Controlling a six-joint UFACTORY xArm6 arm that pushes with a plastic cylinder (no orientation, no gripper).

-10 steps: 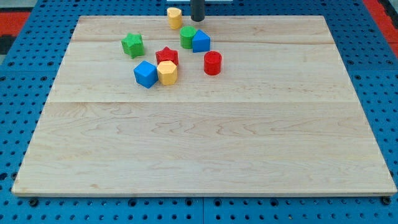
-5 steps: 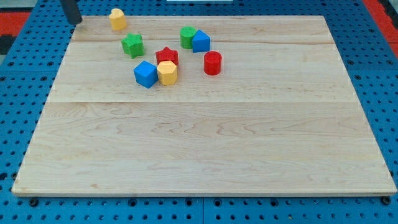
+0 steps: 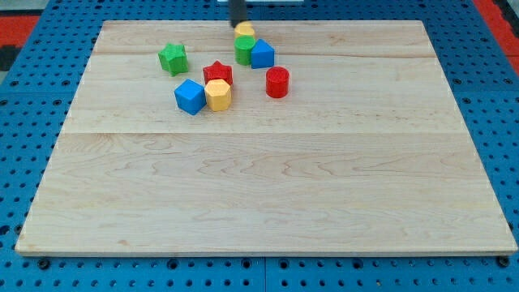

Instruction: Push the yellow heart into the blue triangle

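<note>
The yellow heart (image 3: 245, 31) lies near the view's top edge of the wooden board (image 3: 259, 186), touching the top of a green block (image 3: 243, 51). The blue triangle (image 3: 262, 54) sits right beside that green block, just below and right of the heart. The dark rod comes down from the view's top, and my tip (image 3: 238, 24) is at the heart's upper left side, touching it or nearly so.
A red star (image 3: 217, 73), a yellow hexagon (image 3: 218, 95) and a blue block (image 3: 189, 96) cluster to the lower left of the heart. A green star-like block (image 3: 173, 58) lies further left. A red cylinder (image 3: 277, 82) stands below the blue triangle.
The yellow heart has slid from the board's top left to the right, up against the green block. My tip has moved from the far left to the top centre behind it.
</note>
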